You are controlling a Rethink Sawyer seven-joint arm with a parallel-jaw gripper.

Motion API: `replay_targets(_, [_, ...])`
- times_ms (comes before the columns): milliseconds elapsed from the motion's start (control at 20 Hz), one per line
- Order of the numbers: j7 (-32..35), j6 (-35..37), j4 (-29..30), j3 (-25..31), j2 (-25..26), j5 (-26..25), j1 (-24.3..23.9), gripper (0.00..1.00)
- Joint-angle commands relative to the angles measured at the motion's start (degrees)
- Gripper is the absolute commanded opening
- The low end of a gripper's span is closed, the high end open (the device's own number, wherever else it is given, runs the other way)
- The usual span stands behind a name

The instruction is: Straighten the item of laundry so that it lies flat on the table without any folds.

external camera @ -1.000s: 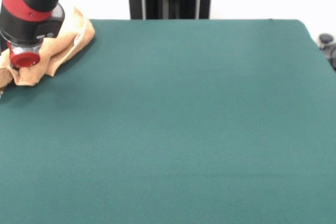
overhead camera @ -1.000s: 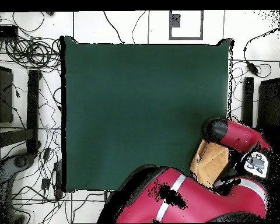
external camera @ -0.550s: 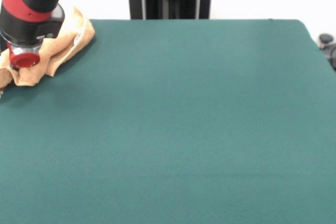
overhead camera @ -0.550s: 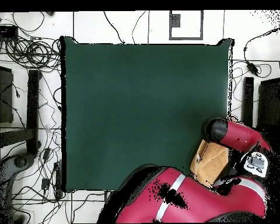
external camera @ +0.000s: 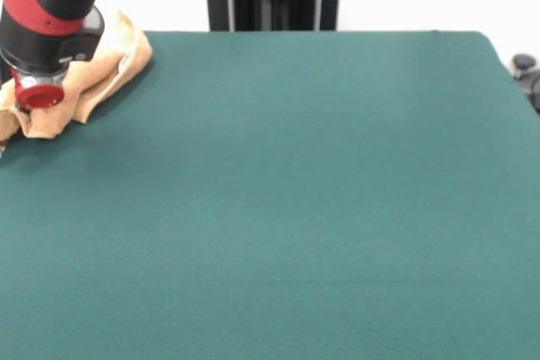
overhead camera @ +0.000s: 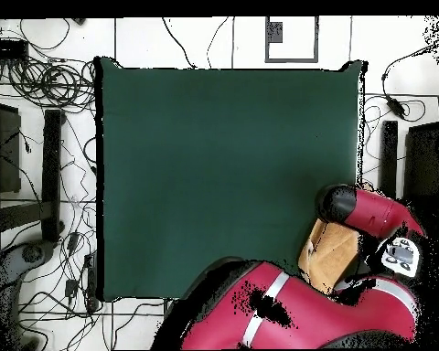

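Observation:
The item of laundry is a tan towel lying bunched and folded at the table's far left corner in the front view, partly cut off by the picture's left edge. From overhead the towel shows at the table's lower right corner, half covered by the arm. A black and red arm joint hangs right over the towel and hides its middle. The gripper itself is hidden in both views. The green table spreads wide beside the towel.
The red arm bends over the table's corner from the base. Cables and stands lie on the floor around the table. A small dark object sits just off the table's right edge.

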Motion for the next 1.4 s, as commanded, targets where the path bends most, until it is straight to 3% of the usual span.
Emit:
replay_targets(50, [3.8, 5.6, -1.2, 4.1, 2.6, 1.0, 3.0, 0.00])
replay_targets(150, [5.4, 6.6, -1.9, 1.9, 3.1, 1.0, 4.3, 0.00])
replay_targets(450, [5.0, 6.1, -1.8, 2.3, 2.8, 1.2, 4.0, 0.00])
replay_targets(500, [5.0, 5.4, -1.5, 2.6, 2.6, 1.3, 3.7, 1.00])
replay_targets(1150, [8.6, 5.8, 0.4, 4.9, 1.9, 5.6, 4.2, 1.00])
replay_targets(1250, [9.2, 5.5, 0.3, 4.5, 2.2, 6.1, 4.6, 1.00])
replay_targets(1400, [11.9, 4.4, -1.8, -0.7, 4.7, 5.3, 7.8, 1.00])
